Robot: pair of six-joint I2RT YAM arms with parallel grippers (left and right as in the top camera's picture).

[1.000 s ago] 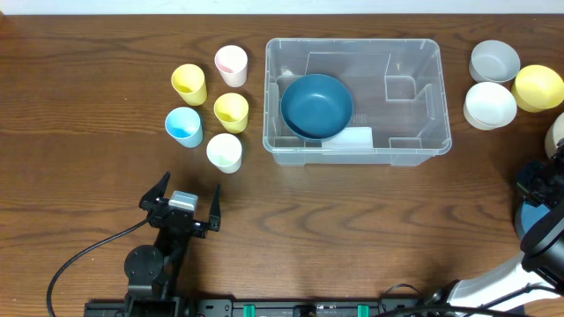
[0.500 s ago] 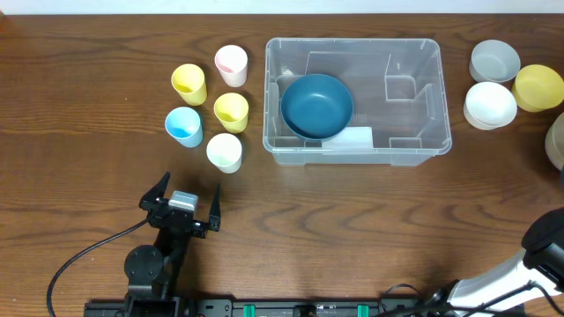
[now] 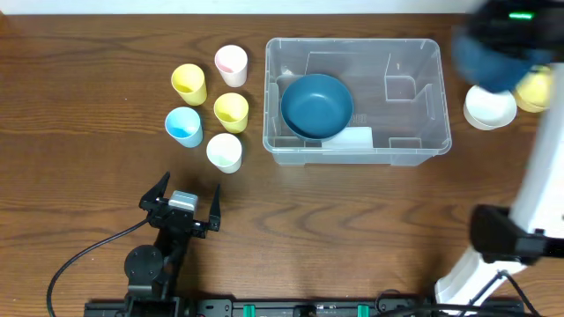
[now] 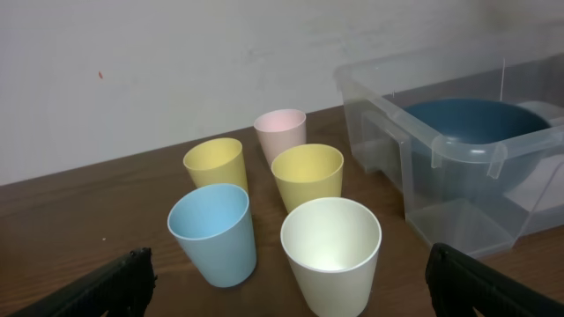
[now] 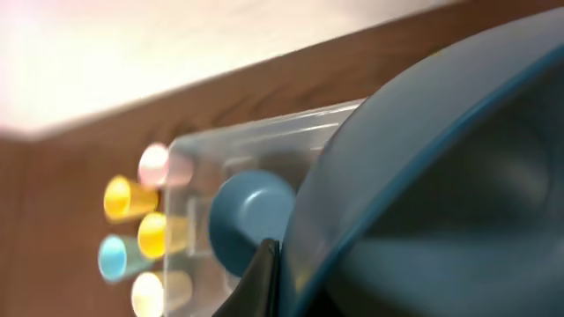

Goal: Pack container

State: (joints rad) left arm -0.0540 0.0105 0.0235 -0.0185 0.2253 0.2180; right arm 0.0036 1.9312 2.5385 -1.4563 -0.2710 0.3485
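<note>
On the table's (image 3: 352, 220) near left side, the left gripper (image 3: 189, 188) sat with its jaws spread wide and nothing between them. Beyond it stood five upright cups, close together: a yellow cup (image 3: 189, 84), a light blue cup (image 3: 183, 126), a pink cup (image 3: 231, 62), a second yellow cup (image 3: 231, 111) and a white cup (image 3: 224, 151). Just right of them, the container (image 3: 414, 114) rested at the far middle, a dark blue bowl (image 3: 316, 106) in its left half. Past its right end, the blurred right gripper (image 5: 263, 280) was clamped on another blue bowl (image 3: 486, 58), above a white bowl (image 3: 490, 107) and a yellow bowl (image 3: 539, 92).
</note>
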